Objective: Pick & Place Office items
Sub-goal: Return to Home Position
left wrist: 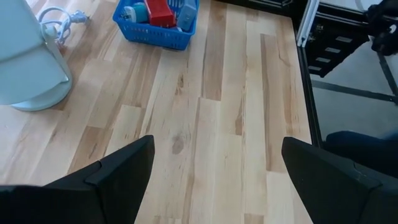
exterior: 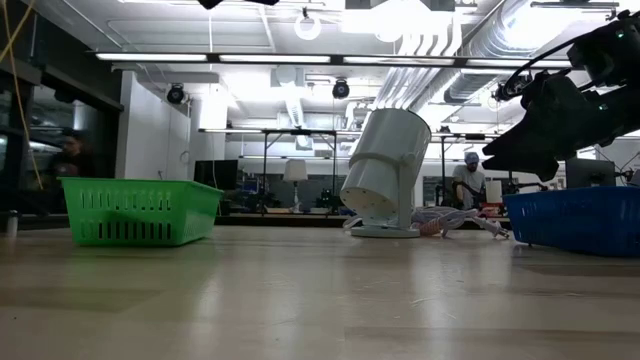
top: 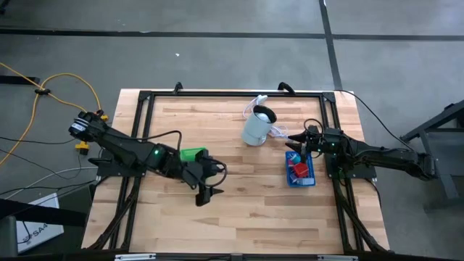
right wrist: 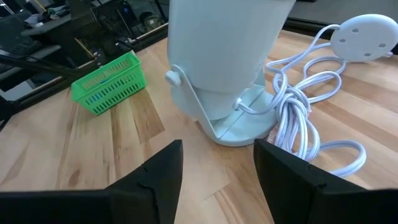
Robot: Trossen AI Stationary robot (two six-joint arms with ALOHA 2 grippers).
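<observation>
Found left gripper (left wrist: pixel 217 149) nearest, fingers spread, holding nothing; judged sorting done and return home in hand.
Noted it above the table (left wrist: pixel 211 93), near the green tray (top: pixel 193 154). Saw right gripper (right wrist: pixel 217 149) likewise parted and empty, raised near the blue tray (left wrist: pixel 155 38), facing the appliance (right wrist: pixel 224 56). Logged office items (left wrist: pixel 160 11) piled in the blue tray; spotted none loose on the table. Judged next move to need no grasp: only folding both arms back, clear of trays and cord (right wrist: pixel 298 118).
</observation>
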